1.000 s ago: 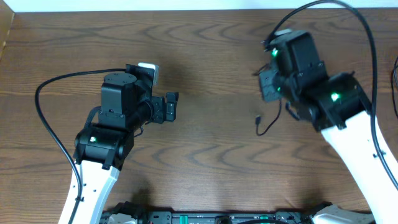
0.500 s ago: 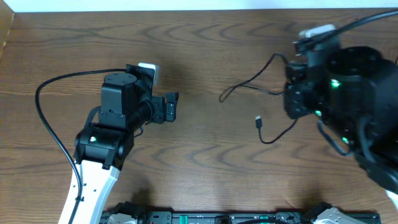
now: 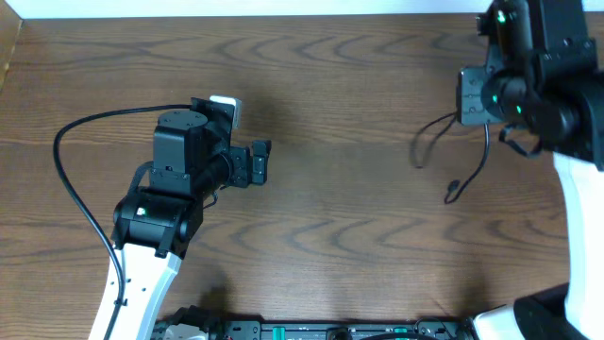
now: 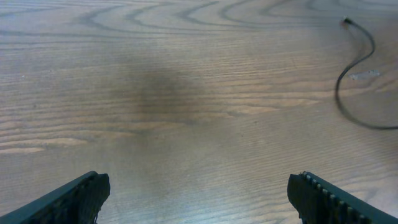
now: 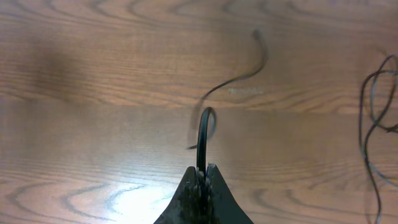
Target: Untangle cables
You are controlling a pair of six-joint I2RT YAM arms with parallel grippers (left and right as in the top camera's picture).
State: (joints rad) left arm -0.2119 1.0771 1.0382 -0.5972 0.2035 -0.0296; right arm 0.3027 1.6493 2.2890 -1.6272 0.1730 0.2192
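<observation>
Thin black cable (image 5: 200,134) hangs pinched in our right gripper (image 5: 201,168), trailing loose ahead with nothing wound round it. Left gripper (image 4: 196,183) is spread wide and empty. We judge the untangling nearly done.

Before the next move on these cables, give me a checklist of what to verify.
1. Right gripper shut on the black cable: ok.
2. Left gripper open, nothing between its fingers: ok.
3. Black cable's plug end in sight, apart from the left arm: ok.
4. White cable located: not ok, none shows in any view.
5. Held cable free of knots: cannot tell; the thin dark loops at the edge of the right wrist view are unclear.
</observation>
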